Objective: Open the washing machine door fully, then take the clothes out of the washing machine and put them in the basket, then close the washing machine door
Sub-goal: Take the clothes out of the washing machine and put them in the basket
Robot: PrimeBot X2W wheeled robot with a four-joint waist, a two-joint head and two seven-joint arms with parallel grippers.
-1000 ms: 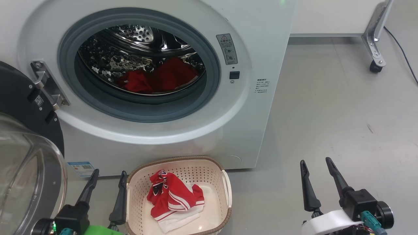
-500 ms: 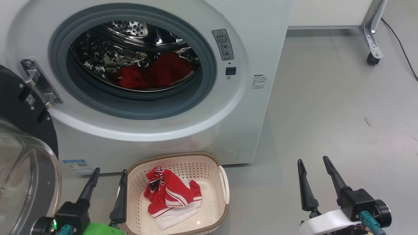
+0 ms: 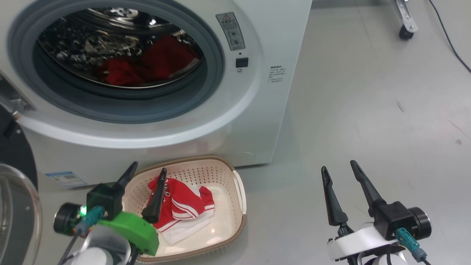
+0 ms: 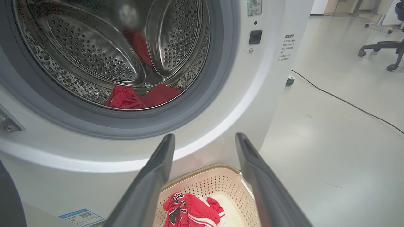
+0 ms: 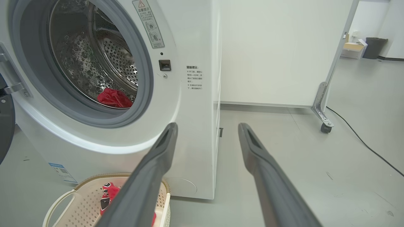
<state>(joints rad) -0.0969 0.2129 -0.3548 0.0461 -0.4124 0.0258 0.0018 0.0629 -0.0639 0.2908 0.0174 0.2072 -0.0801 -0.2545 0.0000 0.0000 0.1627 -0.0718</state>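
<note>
**Head view**
- Big white front-loading washing machine (image 3: 235,117): its round opening faces the robot, and it stands on the grey floor (image 3: 368,110).
- Round glossy black washing machine door with a clear glass bowl (image 3: 14,191): swung wide open at the left edge, clear of the opening.
- Plain red garments (image 3: 147,64): a low heap on the bottom of the steel drum.
- Small cream perforated plastic basket with a brown woven-look rim (image 3: 220,162): on the floor just before the machine's foot, mouth up. Its long axis runs left to right.
- Red garment with white stripes and white trim (image 3: 184,206): crumpled in the basket's left half.
- Left gripper (image 3: 148,167): spread and empty, its fingers pointing up and to the right towards the machine. One finger crosses the basket's left rim, the other crosses the striped garment.
- Right gripper (image 3: 339,165): spread and empty over bare floor, well apart from the basket, its fingers leaning up and left.
- Small blue sticker (image 3: 66,179): low on the machine's front.

**Left wrist view**
- The spread fingers frame the basket's far rim. The drum opening lies straight ahead, with the red heap at its bottom.
- Dark office chair (image 4: 382,50): far right.

**Right wrist view**
- The spread fingers point past the machine's right front corner. The basket is at lower left.
- Black cable (image 5: 363,142): on the floor.
</note>
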